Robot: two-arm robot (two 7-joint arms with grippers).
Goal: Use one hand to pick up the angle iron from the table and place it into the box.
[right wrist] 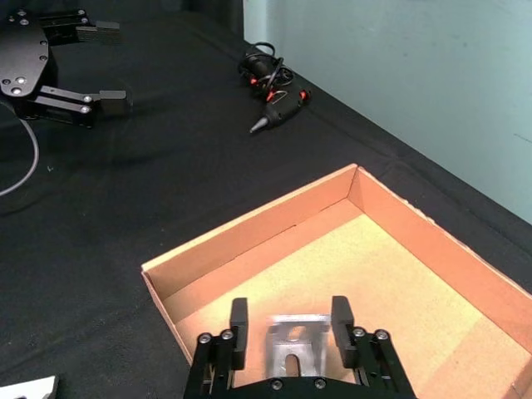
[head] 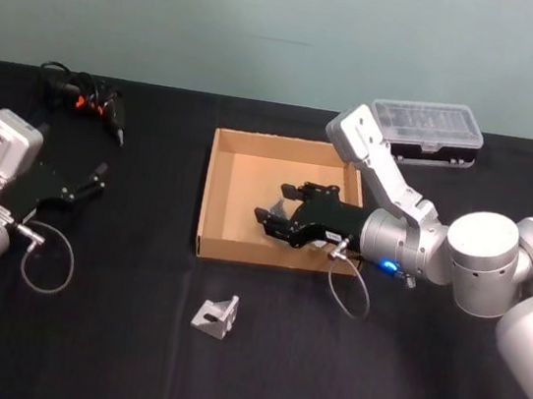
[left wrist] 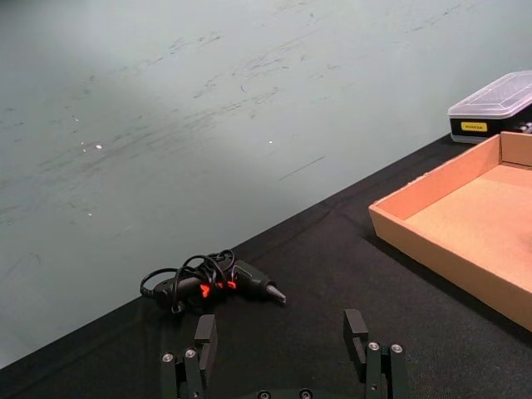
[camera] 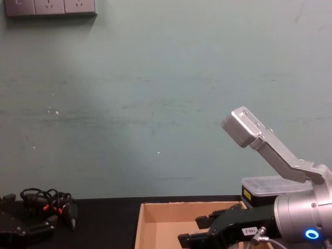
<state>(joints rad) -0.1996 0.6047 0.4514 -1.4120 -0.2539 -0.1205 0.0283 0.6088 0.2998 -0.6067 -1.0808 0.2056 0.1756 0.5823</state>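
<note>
My right gripper (head: 282,216) hovers over the tan box (head: 210,192), open. In the right wrist view (right wrist: 291,320) a silver angle iron (right wrist: 293,351) shows blurred between the fingertips, above the box floor (right wrist: 391,274), with a gap beside one finger. Another angle iron (head: 215,315) lies on the black table (head: 368,393) just in front of the box, and its corner shows at the edge of the right wrist view (right wrist: 25,388). My left gripper (head: 90,180) stays parked at the far left, open and holding nothing (left wrist: 278,332).
A black glue gun with a coiled cable (head: 92,101) lies at the back left of the table. A clear-lidded plastic case (head: 427,131) stands behind the box on the right. Loose grey cables hang by both wrists.
</note>
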